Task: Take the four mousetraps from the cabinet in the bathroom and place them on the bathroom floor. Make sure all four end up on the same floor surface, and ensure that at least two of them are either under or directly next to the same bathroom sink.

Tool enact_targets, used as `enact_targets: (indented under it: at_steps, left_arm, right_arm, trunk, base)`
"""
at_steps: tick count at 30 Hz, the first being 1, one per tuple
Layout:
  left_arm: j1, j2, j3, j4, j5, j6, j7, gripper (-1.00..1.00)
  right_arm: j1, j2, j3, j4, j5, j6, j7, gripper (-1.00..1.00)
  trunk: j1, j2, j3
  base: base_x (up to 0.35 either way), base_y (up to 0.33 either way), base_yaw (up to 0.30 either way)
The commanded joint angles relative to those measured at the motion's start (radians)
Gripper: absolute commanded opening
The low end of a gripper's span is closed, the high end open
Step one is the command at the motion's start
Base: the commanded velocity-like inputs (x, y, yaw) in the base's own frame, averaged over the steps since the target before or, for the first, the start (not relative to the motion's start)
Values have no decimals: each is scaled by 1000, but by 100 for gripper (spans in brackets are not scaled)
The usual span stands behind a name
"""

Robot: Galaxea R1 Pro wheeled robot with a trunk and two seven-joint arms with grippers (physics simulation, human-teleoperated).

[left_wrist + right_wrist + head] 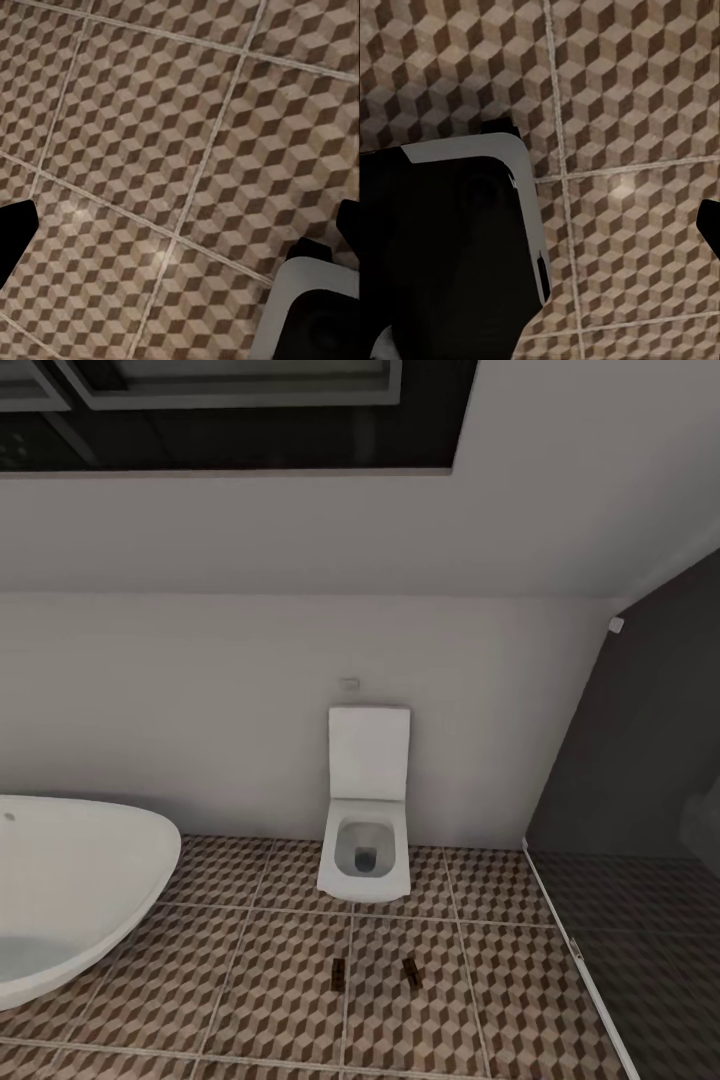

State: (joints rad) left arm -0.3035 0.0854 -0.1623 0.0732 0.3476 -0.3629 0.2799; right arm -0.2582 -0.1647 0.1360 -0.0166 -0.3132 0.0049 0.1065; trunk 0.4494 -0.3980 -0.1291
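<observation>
Two mousetraps point(338, 973) point(411, 972) lie flat on the bathroom floor point(260, 1000), near each other just ahead of me. Beyond them a white toilet point(366, 830) stands against the wall, a white bathtub point(70, 890) to its left. My wrist cameras look down on tiles, with my fingertips point(15, 232) wide apart and nothing held on the left; on the right I cannot tell.

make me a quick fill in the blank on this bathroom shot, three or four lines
1. ____ mousetraps lie on the bathroom floor.
2. Both lie in front of the white ____.
3. The bathtub is at the head view's ____ edge.
4. The floor tiles carry a 3D ____ pattern.

Missing words: two; toilet; left; cube
</observation>
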Motion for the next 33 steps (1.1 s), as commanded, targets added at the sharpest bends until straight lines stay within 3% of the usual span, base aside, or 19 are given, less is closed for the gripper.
enact_targets:
  at_steps: [1, 10, 19, 33]
  left_arm:
    - [-2, -3, -8, 4, 7, -5, 1, 100]
    - [-2, -13, -8, 4, 7, -5, 2, 100]
    - [6, -47, -8, 5, 7, -5, 4, 100]
    - [73, -50, -7, 5, 7, -5, 7, 100]
  right_arm:
    - [0, 1, 8, 0, -11, 2, 4, 100]
    - [0, 5, 8, -3, -11, 6, 4, 100]
    - [0, 6, 8, -3, -11, 5, 4, 100]
    - [0, 4, 8, -4, -9, 4, 4, 100]
  trunk:
    - [1, -2, -2]
    - [1, -2, -2]
    - [1, -2, -2]
    - [1, -2, -2]
  base:
    - [0, 0, 0]
    - [0, 0, 0]
    - [0, 0, 0]
    - [0, 0, 0]
